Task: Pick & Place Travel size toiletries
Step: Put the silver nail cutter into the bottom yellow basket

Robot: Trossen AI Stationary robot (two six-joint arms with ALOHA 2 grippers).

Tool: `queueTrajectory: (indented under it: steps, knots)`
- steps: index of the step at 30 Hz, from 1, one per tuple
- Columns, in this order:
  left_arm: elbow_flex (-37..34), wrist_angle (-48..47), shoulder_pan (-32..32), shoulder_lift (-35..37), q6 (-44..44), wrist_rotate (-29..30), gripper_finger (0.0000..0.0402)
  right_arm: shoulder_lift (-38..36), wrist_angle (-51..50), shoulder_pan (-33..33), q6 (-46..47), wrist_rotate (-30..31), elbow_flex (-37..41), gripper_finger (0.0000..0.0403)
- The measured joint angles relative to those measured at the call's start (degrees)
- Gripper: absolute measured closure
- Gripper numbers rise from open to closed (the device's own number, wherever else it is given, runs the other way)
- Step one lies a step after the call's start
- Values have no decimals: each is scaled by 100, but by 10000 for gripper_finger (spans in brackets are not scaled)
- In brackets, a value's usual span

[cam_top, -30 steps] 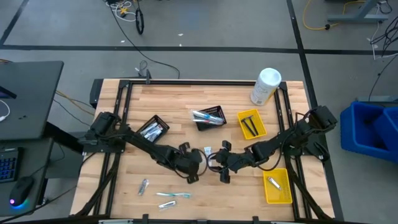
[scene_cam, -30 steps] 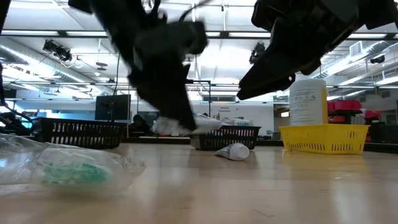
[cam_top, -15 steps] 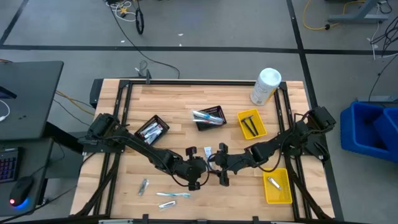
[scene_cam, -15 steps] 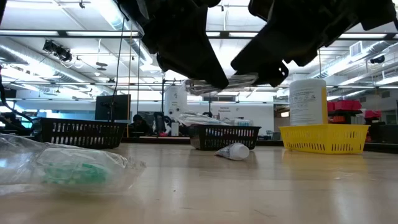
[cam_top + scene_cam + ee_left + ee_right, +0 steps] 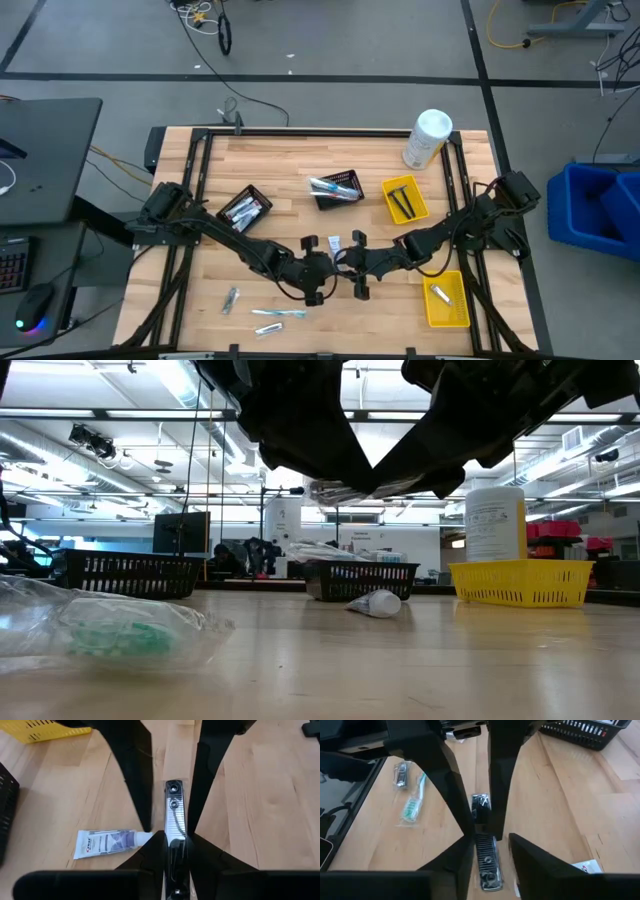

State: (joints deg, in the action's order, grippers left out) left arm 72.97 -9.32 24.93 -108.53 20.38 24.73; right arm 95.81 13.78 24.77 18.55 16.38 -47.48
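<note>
A small silvery nail clipper (image 5: 175, 815) hangs in the air over the table's middle, seen also in the low view (image 5: 340, 490). My left gripper (image 5: 174, 839) is shut on one end of it. My right gripper (image 5: 487, 847) faces it from the table's right, open, with one finger on either side of the clipper's free end (image 5: 485, 865), not touching as far as I can see. In the high view the two grippers meet (image 5: 335, 263). A white-blue toothpaste tube (image 5: 105, 843) lies flat on the wood just beyond them. My left gripper pinches the clipper by its near end (image 5: 173, 836) between the two fingers. The fingers come slanting down from the table's left and lie along the clipper. It is lifted clear of the table and sticks out roughly level toward the right gripper.
A toothbrush (image 5: 278, 314) and two small packets (image 5: 231, 298) lie at the near left. Two black baskets (image 5: 247, 208) (image 5: 337, 187) and a yellow tray (image 5: 404, 198) stand farther back, another yellow tray (image 5: 446, 300) at the near right, a white canister (image 5: 427, 138) at the far right.
My left gripper has risen from table height with the silvery clipper and moved toward the table's right, up to the right gripper. The clipper is lifted clear and now sits between the right gripper's fingers. The right gripper has shifted slightly toward the left.
</note>
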Motion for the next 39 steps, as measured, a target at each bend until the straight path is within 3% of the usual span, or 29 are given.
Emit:
queueTrajectory:
  steps: [11, 39]
  knots:
    - [-2, -7, 7, 0, 5, 217, 322, -7, -14, -2, -275, -17, -2, 340]
    - [13, 57, 0, 25, 42, 370, 293, 15, -321, 9, -204, -11, 8, 347]
